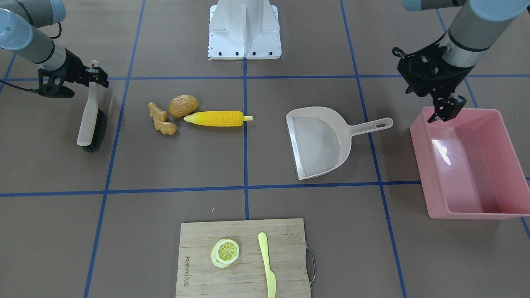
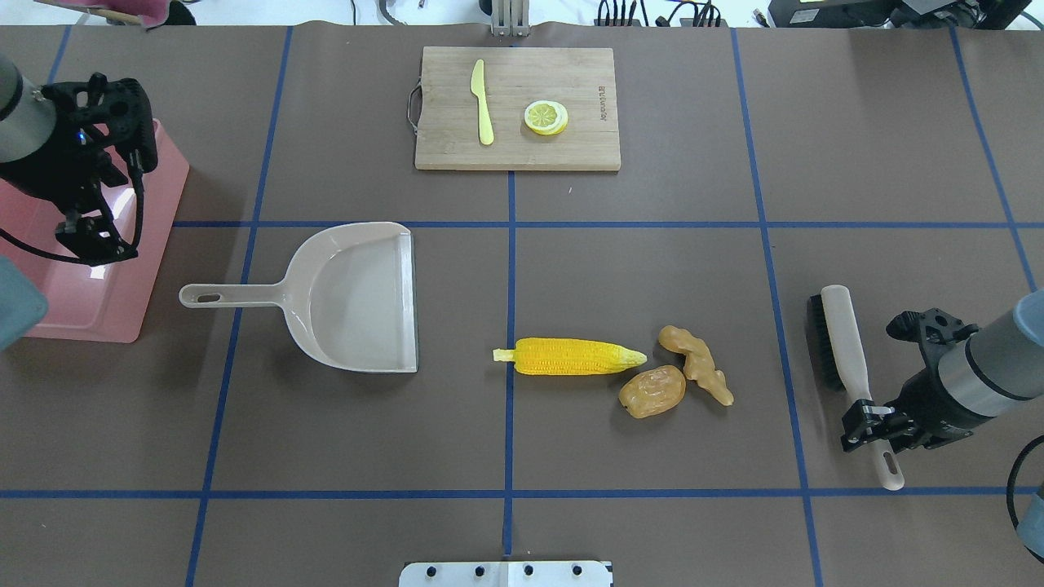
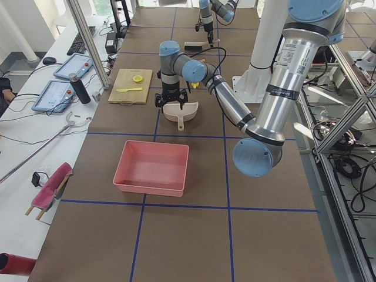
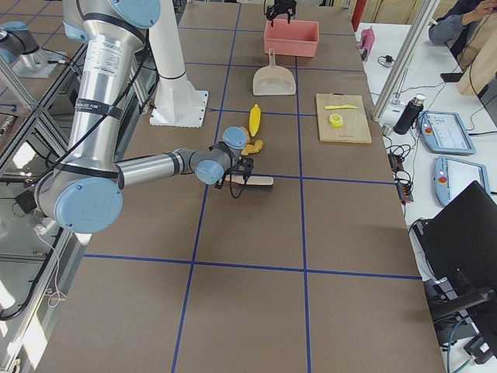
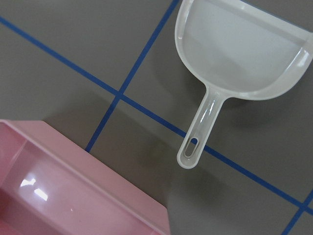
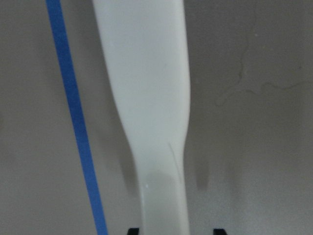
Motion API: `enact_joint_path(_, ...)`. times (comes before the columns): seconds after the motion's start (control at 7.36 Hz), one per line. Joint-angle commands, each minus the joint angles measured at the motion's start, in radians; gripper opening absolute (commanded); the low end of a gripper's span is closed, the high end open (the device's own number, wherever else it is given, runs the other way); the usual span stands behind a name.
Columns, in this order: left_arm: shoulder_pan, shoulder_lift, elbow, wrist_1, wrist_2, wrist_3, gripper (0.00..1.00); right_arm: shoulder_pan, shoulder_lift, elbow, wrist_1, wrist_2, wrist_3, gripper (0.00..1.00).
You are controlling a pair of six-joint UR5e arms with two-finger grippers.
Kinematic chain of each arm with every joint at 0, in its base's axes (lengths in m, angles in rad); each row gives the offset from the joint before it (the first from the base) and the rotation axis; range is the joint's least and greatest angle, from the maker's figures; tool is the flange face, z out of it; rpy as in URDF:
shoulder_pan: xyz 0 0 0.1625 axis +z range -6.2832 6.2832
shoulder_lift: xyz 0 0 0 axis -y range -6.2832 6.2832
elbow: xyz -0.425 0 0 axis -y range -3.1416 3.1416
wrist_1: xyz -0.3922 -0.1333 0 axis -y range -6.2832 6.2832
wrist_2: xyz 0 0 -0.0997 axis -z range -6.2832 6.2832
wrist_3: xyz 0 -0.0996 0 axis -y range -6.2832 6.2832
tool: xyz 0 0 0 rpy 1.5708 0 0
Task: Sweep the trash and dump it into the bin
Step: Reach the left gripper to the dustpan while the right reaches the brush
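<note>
The trash lies together on the brown mat: a yellow corn cob [image 1: 217,118] [image 2: 571,356], a brown potato [image 1: 183,106] [image 2: 652,391] and a tan ginger root [image 1: 162,120] [image 2: 697,367]. Beside them on the robot's right lies a beige brush [image 1: 87,120] [image 2: 840,342]. My right gripper [image 2: 869,420] [image 1: 93,76] is open and straddles the brush's handle [image 6: 146,98], with a gap still showing beside it. A beige dustpan [image 1: 319,140] [image 2: 351,297] [image 5: 239,49] lies flat, mouth toward the trash. My left gripper [image 1: 445,111] [image 2: 90,244] hangs open and empty over the near corner of the pink bin [image 1: 426,174] [image 2: 122,302].
A wooden cutting board [image 1: 198,248] [image 2: 571,73] at the far edge carries a lemon slice [image 1: 225,251] and a pale yellow knife [image 1: 267,265]. The white robot base [image 1: 245,29] stands at the near middle. Blue tape lines divide the mat.
</note>
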Motion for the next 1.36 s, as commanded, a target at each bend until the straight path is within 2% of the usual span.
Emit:
enact_joint_path(0.0, 0.078, 0.006, 0.103, -0.162, 0.002, 0.002, 0.99, -0.001, 0.004, 0.001, 0.000, 0.011, 0.000, 0.51)
enact_joint_path(0.27, 0.165, -0.002, 0.129, -0.166, 0.005, -0.004, 0.99, 0.005, 0.005, 0.006, -0.002, 0.012, 0.000, 0.53)
enact_joint_path(0.68, 0.178, 0.003, 0.129, -0.202, 0.003, -0.047, 0.99, 0.030, 0.007, 0.029, -0.054, 0.025, 0.000, 0.52)
enact_joint_path(0.82, 0.178, 0.006, 0.142, -0.205, 0.003, -0.049, 0.99, 0.033, 0.007, 0.029, -0.055, 0.025, 0.000, 0.43)
enact_joint_path(1.22, 0.180, 0.001, 0.253, -0.308, 0.003, -0.049, 0.99, 0.041, 0.007, 0.029, -0.055, 0.034, 0.000, 0.06)
